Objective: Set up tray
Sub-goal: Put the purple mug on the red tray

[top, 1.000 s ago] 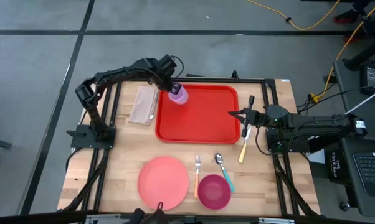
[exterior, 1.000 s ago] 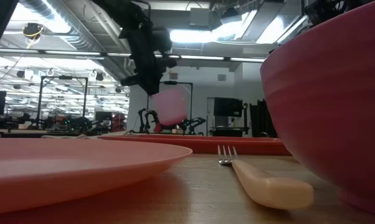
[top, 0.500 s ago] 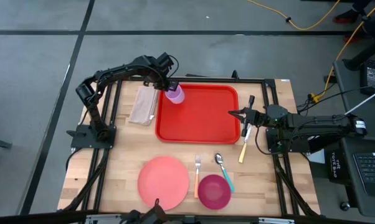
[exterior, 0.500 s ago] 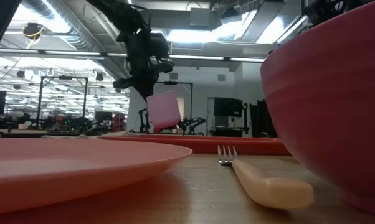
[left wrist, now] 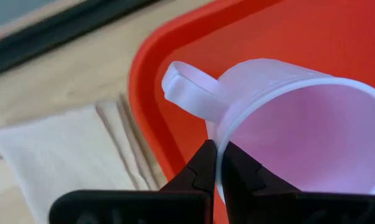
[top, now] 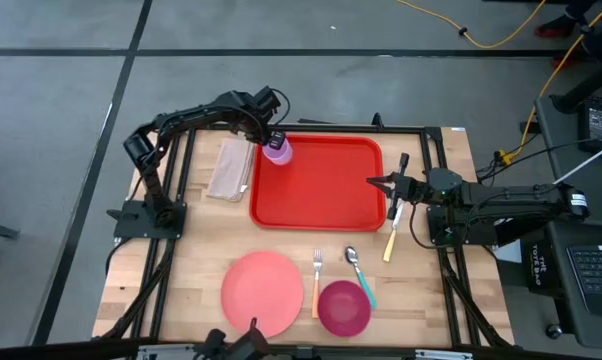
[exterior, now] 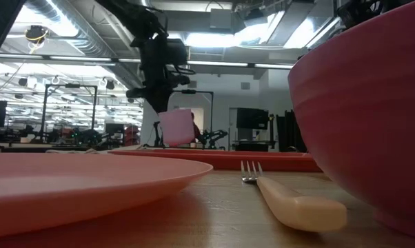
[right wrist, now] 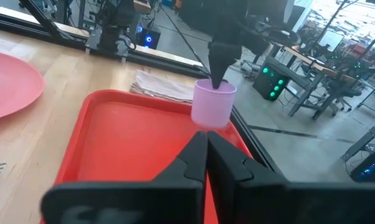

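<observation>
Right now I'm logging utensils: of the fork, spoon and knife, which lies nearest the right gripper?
The knife, cream-handled, beside the tray's right edge just below the right gripper; fork and spoon lie farther away.

You can see the big red tray (top: 319,185) lying flat in the middle of the table's far half, with its low rim and rounded corners.

Plate (top: 262,292), bowl (top: 343,308), fork (top: 317,282), napkin (top: 230,167).
</observation>
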Robot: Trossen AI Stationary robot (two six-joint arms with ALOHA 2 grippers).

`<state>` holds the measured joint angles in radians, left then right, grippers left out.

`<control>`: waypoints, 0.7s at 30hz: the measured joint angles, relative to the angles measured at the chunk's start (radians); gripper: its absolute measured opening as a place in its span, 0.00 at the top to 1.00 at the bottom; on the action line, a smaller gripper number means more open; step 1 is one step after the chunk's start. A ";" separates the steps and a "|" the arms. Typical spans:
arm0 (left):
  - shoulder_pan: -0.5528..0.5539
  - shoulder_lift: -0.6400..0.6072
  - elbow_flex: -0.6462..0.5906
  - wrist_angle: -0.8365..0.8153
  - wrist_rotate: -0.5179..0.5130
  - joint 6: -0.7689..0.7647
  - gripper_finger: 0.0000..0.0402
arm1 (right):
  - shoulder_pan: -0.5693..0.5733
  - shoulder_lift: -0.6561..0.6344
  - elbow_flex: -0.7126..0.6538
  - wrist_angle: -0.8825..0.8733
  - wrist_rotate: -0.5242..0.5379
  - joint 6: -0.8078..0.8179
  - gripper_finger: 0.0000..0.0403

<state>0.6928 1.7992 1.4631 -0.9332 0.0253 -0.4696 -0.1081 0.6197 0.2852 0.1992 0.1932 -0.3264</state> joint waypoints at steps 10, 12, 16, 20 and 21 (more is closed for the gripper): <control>0.043 0.059 0.058 0.019 0.053 0.127 0.99 | 0.000 0.000 0.000 0.021 0.000 -0.001 0.94; 0.044 0.058 0.065 0.016 0.043 0.135 0.99 | 0.000 0.000 0.000 0.024 0.000 -0.001 0.93; 0.043 0.059 0.088 -0.059 0.015 0.148 0.99 | 0.000 0.000 0.000 0.030 0.022 -0.009 0.94; 0.043 0.059 0.101 -0.081 -0.023 0.166 0.99 | 0.000 0.000 0.000 0.029 0.074 -0.018 0.97; 0.044 0.059 0.103 -0.080 -0.020 0.169 0.99 | 0.000 0.000 0.000 0.029 0.081 -0.018 0.98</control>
<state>0.7364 1.8580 1.5664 -1.0127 0.0050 -0.3006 -0.1085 0.6197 0.2852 0.2287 0.2746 -0.3443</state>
